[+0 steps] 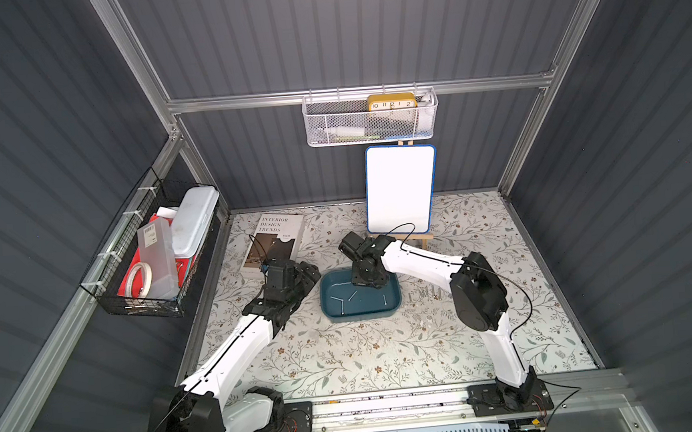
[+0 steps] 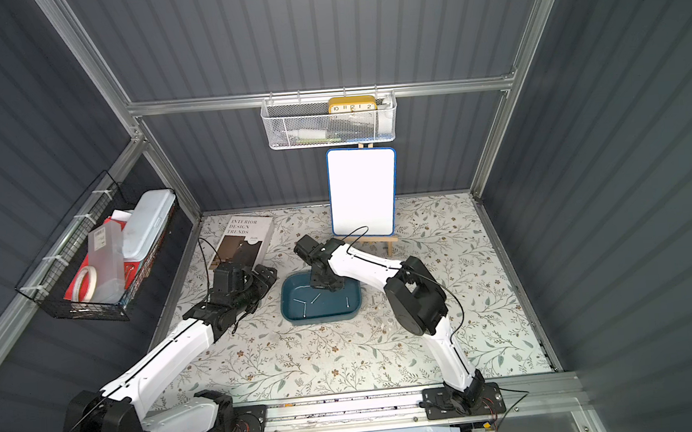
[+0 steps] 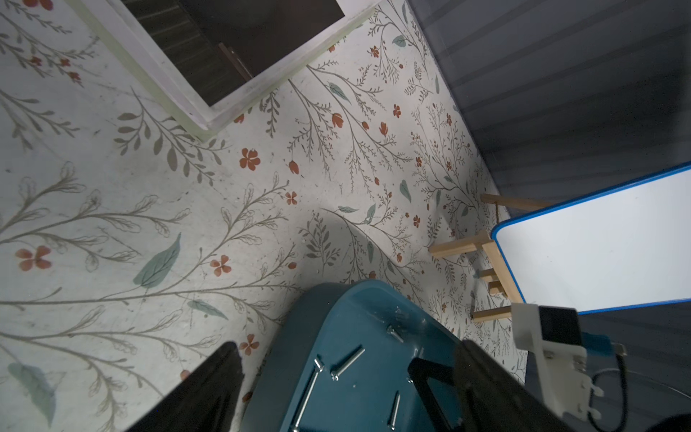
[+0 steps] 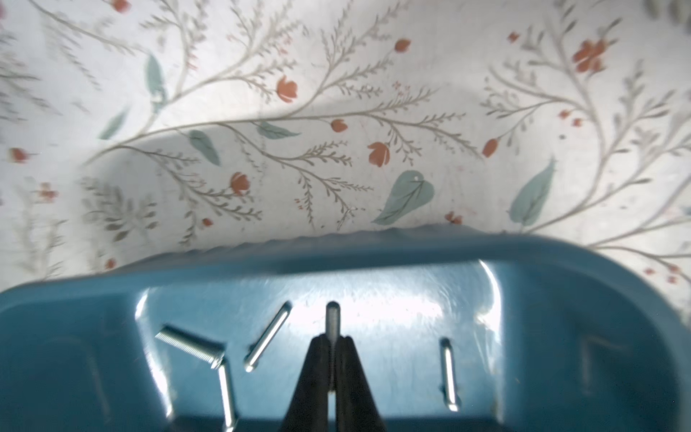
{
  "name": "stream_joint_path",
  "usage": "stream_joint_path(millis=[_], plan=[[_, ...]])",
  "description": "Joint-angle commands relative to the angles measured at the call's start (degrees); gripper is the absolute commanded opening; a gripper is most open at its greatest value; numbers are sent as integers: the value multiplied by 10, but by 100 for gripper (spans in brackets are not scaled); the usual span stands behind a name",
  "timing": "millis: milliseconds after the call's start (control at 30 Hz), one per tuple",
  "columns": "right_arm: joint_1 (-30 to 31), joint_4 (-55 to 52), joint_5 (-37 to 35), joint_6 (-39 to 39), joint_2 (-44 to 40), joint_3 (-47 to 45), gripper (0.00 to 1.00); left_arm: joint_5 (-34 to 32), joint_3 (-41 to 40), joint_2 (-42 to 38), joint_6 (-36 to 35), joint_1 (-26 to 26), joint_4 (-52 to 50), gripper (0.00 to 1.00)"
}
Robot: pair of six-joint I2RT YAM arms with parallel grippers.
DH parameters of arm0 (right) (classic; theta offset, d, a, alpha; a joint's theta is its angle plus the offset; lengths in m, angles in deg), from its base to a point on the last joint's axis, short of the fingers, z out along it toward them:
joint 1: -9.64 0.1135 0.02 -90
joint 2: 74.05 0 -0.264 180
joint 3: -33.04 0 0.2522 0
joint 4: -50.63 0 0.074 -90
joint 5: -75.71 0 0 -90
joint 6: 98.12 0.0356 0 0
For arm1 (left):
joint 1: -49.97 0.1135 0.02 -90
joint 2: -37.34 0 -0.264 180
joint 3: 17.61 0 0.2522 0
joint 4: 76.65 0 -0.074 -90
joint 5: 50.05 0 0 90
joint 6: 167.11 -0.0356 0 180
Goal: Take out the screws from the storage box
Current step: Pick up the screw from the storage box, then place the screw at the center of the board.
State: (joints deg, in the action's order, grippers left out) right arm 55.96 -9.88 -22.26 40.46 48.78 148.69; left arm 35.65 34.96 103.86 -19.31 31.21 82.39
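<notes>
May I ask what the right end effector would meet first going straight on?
Likely the storage box floor, then its wall, beyond the screw in the right end effector; depth is unclear.

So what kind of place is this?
Probably a robot test booth, not a real room: a left arm and a right arm on a rail, grey panel walls, a flowery tabletop.

Both arms are wearing glossy white shells on their long links, the left arm (image 1: 229, 358) and the right arm (image 1: 504, 352) alike, with bulky black housings (image 1: 477, 295) bulging at the joints. A thin black cable (image 1: 530, 304) is running along each white link. Black base plates (image 1: 480, 395) are carrying red and black wiring (image 1: 294, 429). The right gripper (image 4: 332, 351) is showing matte black fingers (image 4: 310, 381) narrowing to fine tips. A white bracket (image 3: 542, 348) is bearing a black camera (image 3: 561, 323).
</notes>
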Motion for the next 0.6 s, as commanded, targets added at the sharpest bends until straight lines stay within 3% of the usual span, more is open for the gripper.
stream_joint_path(millis=[0, 367, 567], plan=[[2, -14, -16, -8, -24, -18, 0, 12, -2, 6, -19, 2, 6, 92], [-16, -36, -56, -21, -116, -74, 0, 35, -15, 15, -37, 2, 20, 92], [-44, -37, -73, -25, -194, -148, 0, 46, -15, 30, -50, 3, 35, 92]])
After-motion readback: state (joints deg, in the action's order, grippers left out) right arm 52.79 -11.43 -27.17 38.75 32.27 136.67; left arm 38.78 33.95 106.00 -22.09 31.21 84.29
